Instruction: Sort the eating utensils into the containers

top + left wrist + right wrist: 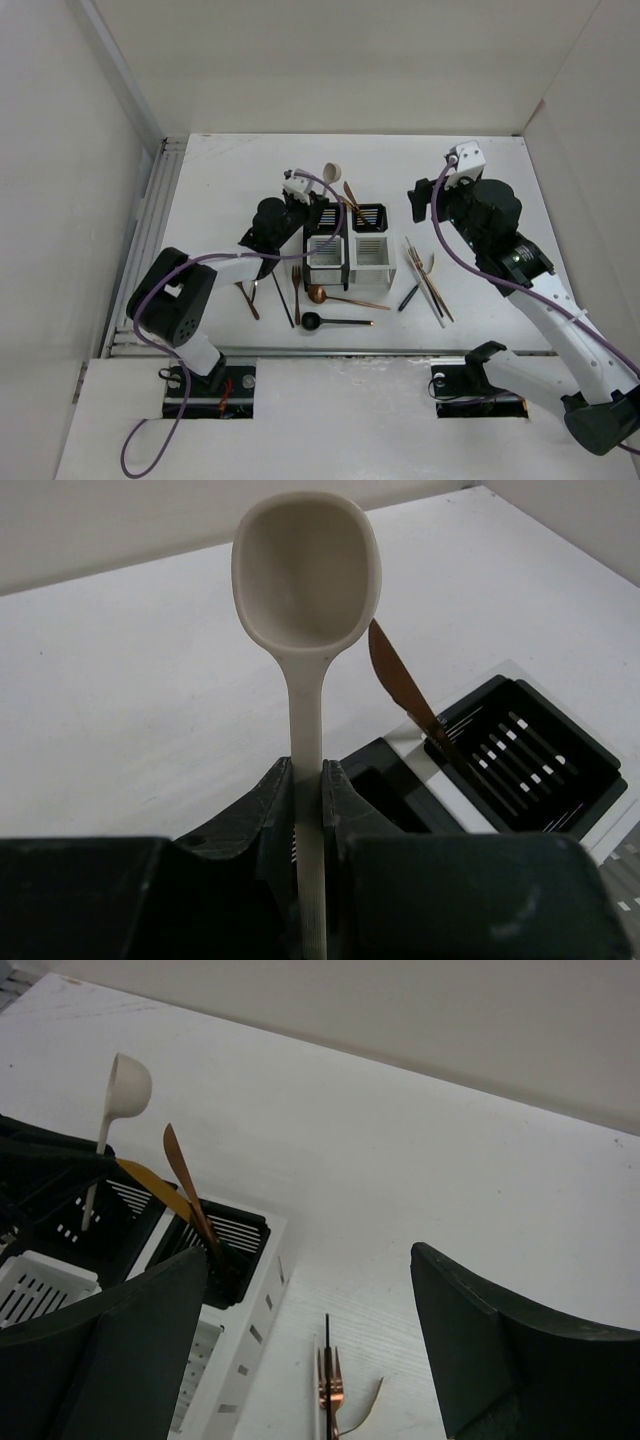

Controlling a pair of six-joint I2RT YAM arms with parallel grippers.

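The left fingers (pixel 278 800) are all but closed, pinching the pale spoon (pixel 305 570) across the flat of its handle. The bowl stands upright well above them. Just beyond these fingers and to their right is the block of containers (pixel 346 262), where a copper knife (pixel 400 685) leans in one black compartment (pixel 590 770). The spoon's lower end runs out of sight beneath the fingers. I cannot tell whether it sits inside a compartment, though the right wrist view suggests it hangs over the other black one.

The spoon looks light, stiff and smooth. With so narrow a handle it could pivot in the pinch, so a hold near mid-handle seems right. The bowl end will probably tip it against a wall once it is let go.

The right fingers (pixel 520 1360) are spread wide and hold nothing. Below them a copper fork (pixel 330 1390) lies flat on the bench (pixel 450 1160). Nearer than the left fingers, a copper spoon (pixel 335 296) and a black spoon (pixel 330 321) lie on the bench too. These thin metal pieces look slippery and sit low on the surface, so each is best pinched across the handle near its balance point.
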